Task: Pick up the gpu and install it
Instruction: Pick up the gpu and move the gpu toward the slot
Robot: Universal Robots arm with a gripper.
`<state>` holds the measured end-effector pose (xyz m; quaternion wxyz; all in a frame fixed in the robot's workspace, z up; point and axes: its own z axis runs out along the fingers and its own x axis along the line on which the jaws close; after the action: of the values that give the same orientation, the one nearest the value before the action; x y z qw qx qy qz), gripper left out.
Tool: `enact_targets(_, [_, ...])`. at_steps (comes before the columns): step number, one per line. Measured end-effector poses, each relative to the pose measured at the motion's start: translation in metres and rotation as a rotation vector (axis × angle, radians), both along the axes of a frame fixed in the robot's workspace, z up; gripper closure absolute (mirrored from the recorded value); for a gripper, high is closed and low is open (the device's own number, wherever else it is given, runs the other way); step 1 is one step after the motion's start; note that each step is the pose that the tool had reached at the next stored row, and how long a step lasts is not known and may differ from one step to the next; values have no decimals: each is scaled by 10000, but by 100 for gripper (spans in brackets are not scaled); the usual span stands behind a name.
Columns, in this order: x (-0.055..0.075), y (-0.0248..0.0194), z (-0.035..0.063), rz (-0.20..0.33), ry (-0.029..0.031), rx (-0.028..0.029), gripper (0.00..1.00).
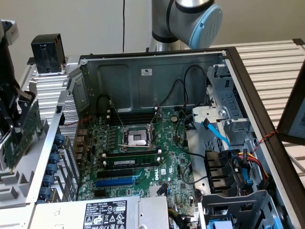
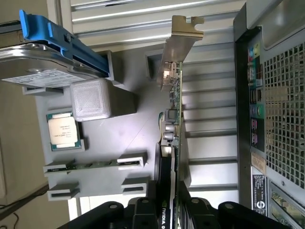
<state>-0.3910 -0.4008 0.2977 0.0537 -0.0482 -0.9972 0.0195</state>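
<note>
We see the gripper (image 2: 167, 202) clamped on the gpu (image 2: 174, 125). In the wrist view the card runs edge-on away from the camera. Its black fan shroud with white lettering sits right between the two black fingers (image 2: 143, 212), which press on it from either side. The thin green board edge and the silver end bracket (image 2: 183, 40) stick out well past the fingertips.

In the exterior view the gripper (image 1: 19, 107) stands at the exterior view's left, outside the open computer case (image 1: 157, 71). The gpu (image 1: 21, 136) hangs tilted below it, beside the case's perforated rear wall. We cannot tell whether the card's lower edge touches the grey holder (image 1: 14, 183) under it.

The large green motherboard (image 1: 143, 152) lies inside the case, apart from the card. The arm's grey and blue joint (image 1: 195, 16) shows behind the case.

Below the gpu in the wrist view lies a grey parts tray (image 2: 119, 136). It carries a processor chip (image 2: 63, 131), a memory stick (image 2: 95, 165) in a slot, and a hard drive (image 2: 38, 64) with a blue rail.
</note>
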Motion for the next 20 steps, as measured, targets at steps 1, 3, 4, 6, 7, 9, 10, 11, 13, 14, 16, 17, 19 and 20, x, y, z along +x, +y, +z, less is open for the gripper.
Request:
enact_targets(1, [-1, -1, 44, 14, 1, -1, 73])
enact_targets(3, [-1, -7, 136, 60, 0, -1, 73])
enact_targets(4, [0, -16, 181, 88, 1, -1, 73])
enact_targets(6, [12, -40, 271, 134, 1, -1, 73])
enact_targets(7, [46, -57, 320, 135, 0, 0, 73])
enact_targets(9, [123, -84, 409, 134, 2, 1, 73])
enact_targets(10, [162, -98, 454, 134, 1, 3, 73])
enact_targets(11, [200, -111, 497, 134, 2, 4, 73])
enact_targets(13, [284, -140, 593, 135, 2, 7, 73])
enact_targets(14, [362, -168, 683, 135, 3, 8, 73])
enact_targets(16, [440, -197, 773, 136, 6, 11, 73])
enact_targets(17, [480, -211, 819, 135, 5, 14, 73])
enact_targets(19, [559, -241, 910, 135, 8, 16, 73])
enact_targets(20, [599, -255, 955, 135, 9, 18, 73])
